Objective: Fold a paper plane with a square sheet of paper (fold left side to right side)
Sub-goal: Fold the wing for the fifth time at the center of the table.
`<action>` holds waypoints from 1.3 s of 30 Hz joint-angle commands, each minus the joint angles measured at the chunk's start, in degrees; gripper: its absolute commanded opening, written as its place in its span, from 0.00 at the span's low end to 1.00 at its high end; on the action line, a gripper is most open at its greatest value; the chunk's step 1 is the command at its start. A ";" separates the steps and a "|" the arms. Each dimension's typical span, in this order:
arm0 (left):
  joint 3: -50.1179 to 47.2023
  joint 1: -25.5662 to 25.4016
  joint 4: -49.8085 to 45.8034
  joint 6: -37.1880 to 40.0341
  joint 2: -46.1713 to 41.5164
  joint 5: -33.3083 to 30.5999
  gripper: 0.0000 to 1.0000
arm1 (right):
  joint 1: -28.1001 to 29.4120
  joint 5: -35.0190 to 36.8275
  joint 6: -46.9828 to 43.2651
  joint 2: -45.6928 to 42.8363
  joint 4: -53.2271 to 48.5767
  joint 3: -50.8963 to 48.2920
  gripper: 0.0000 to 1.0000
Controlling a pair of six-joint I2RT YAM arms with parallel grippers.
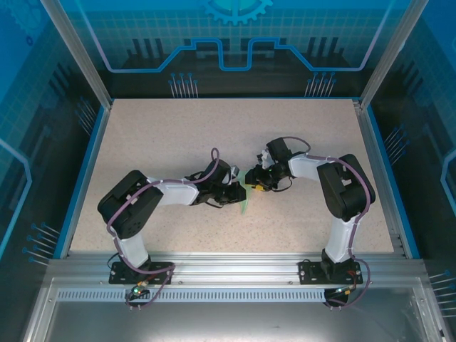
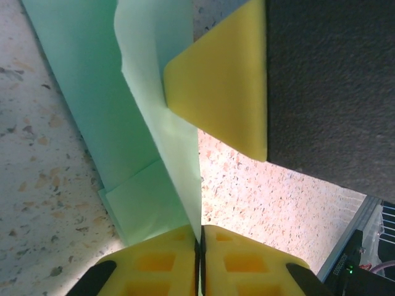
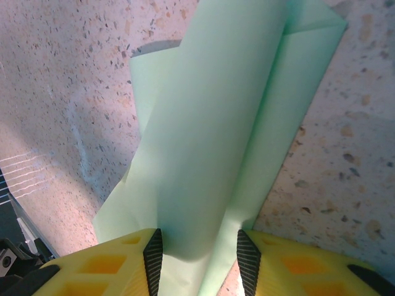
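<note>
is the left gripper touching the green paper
Touching. In the left wrist view the left gripper has its yellow fingers shut on the edge of the green paper.
</note>
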 commanded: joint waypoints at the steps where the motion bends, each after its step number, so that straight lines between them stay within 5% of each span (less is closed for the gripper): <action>1: 1.08 -0.14 1.88 0.97 1.27 1.09 0.10 | 1.17 2.16 -0.85 4.52 -3.93 -1.43 0.41; 5: 0.80 -0.13 2.80 1.01 1.29 1.64 0.10 | 1.17 2.11 -0.79 4.48 -3.94 -1.53 0.41; 16: -1.70 0.23 1.32 0.68 -2.89 -0.25 0.33 | 1.16 2.30 -0.79 4.29 -4.02 -1.72 0.41; 23: -4.16 4.64 0.14 -0.07 -7.93 -0.44 0.47 | 1.17 2.30 -0.88 4.05 -4.09 -1.70 0.41; 39: 5.65 9.53 2.04 -2.02 3.74 6.32 0.41 | 1.12 2.23 -0.89 4.31 -4.24 -1.60 0.41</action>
